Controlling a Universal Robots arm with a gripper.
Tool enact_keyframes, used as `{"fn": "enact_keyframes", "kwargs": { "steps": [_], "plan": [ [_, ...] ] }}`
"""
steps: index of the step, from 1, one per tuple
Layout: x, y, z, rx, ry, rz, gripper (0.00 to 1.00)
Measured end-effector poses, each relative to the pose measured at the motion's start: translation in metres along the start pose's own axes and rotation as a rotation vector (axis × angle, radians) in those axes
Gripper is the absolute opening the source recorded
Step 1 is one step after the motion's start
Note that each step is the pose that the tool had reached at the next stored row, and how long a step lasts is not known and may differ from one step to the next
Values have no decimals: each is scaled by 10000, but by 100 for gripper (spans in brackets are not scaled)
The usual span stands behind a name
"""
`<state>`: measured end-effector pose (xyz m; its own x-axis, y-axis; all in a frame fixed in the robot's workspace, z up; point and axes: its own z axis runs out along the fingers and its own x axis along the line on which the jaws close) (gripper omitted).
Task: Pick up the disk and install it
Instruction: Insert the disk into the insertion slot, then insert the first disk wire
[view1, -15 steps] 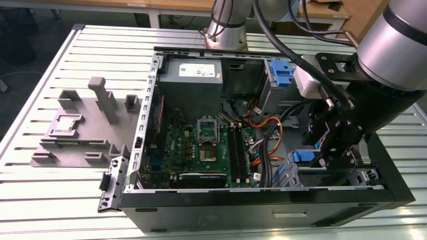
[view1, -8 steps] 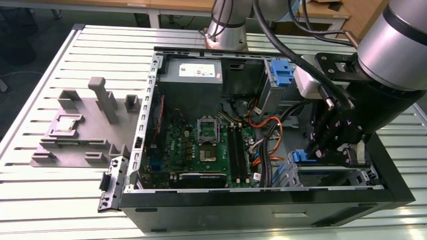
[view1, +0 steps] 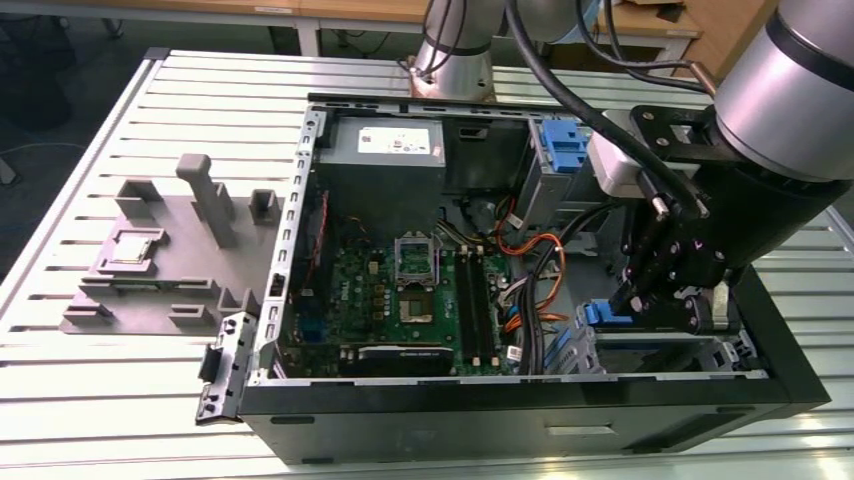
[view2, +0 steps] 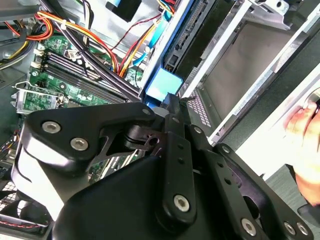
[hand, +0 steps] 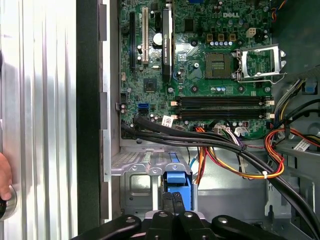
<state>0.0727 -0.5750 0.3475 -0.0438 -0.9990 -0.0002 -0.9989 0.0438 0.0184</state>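
**Blue rail end at my pincer tips; disk lying in the drive cage**

Blue plastic is showing directly ahead of my pincer (hand: 172, 201) in the first wrist view. It is the near end of the disk (hand: 178, 181), which is sitting in the metal drive cage (hand: 136, 182). The cage is at a corner of the computer case (view1: 534, 412), toward the exterior view's lower right.

The disk's long axis is running straight away from my fingertips, in line with my reach and pointing toward the motherboard (hand: 210, 65). A bundle of cables (hand: 210, 142) is crossing just beyond the cage.

My jaws are standing together with barely a seam between them, and the tips are touching the blue end. I am judging that they are pressing on it. Whether a thin lip is pinched between them I cannot tell.

My arm is reaching down from above into the case, with the wrist steeply pitched and the pincer sitting low between the walls. The case is resting on the slatted metal worktop (view1: 107, 400).
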Motion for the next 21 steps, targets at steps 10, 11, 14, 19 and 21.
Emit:
{"fn": "enact_keyframes", "kwargs": {
  "steps": [10,11,14,19,21],
  "plan": [
    [-1,-19,-4,0,4,0,10],
    [-1,-28,-3,0,2,0,10],
    [-2,-54,-2,0,1,0,10],
    [-4,-93,-1,-1,9,0,10],
    [-4,-93,0,1,30,-76,10]
  ]
}}
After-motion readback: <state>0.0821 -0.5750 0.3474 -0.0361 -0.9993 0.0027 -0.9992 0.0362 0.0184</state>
